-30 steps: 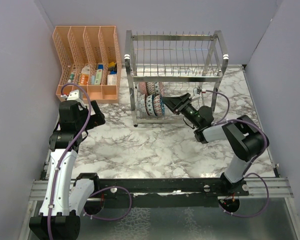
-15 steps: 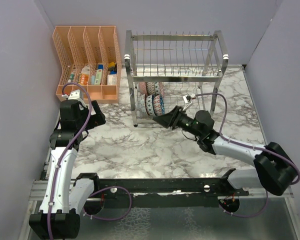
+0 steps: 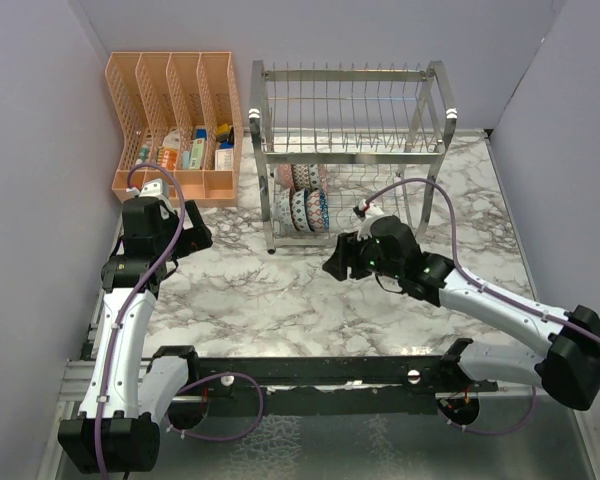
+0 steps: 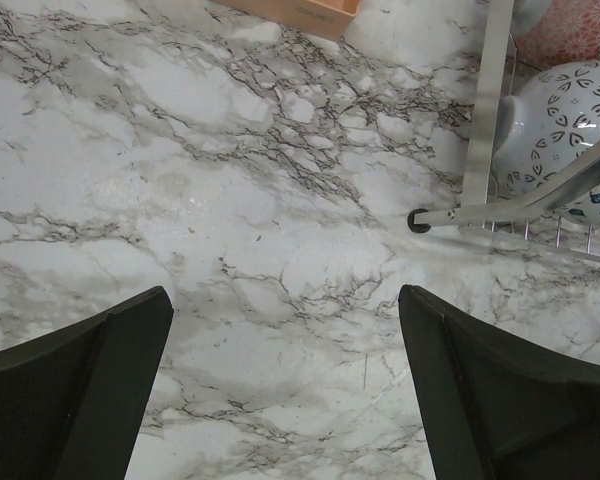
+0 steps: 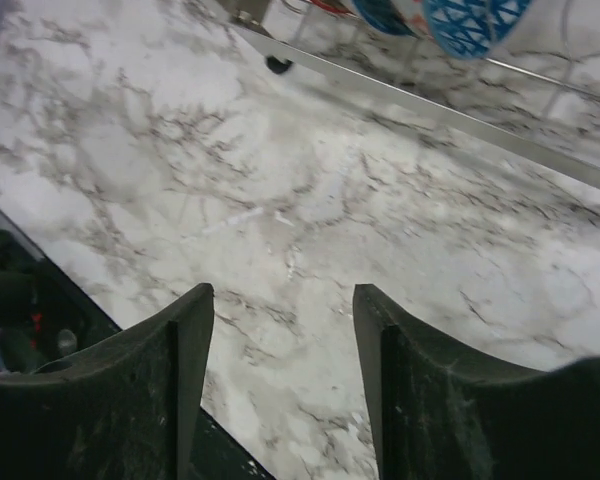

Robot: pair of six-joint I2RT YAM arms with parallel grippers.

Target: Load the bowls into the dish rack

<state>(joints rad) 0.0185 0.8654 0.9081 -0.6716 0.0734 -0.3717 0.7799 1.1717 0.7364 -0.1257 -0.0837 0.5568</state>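
The dish rack stands at the back middle of the marble table. Several bowls stand on edge in its lower tier, at the left end. The left wrist view shows the dark-and-white bowl behind a rack post, with a pink-red one beyond. The right wrist view shows a blue bowl above the rack's bottom rail. My left gripper is open and empty over bare marble left of the rack. My right gripper is open and empty, just in front of the rack.
An orange mesh file organizer with small packets stands at the back left, next to the rack. Grey walls close the left, back and right. The black frame rail runs along the near edge.
My right gripper has drawn back out of the rack's lower tier toward the near side and turned downward. The left arm has barely moved.
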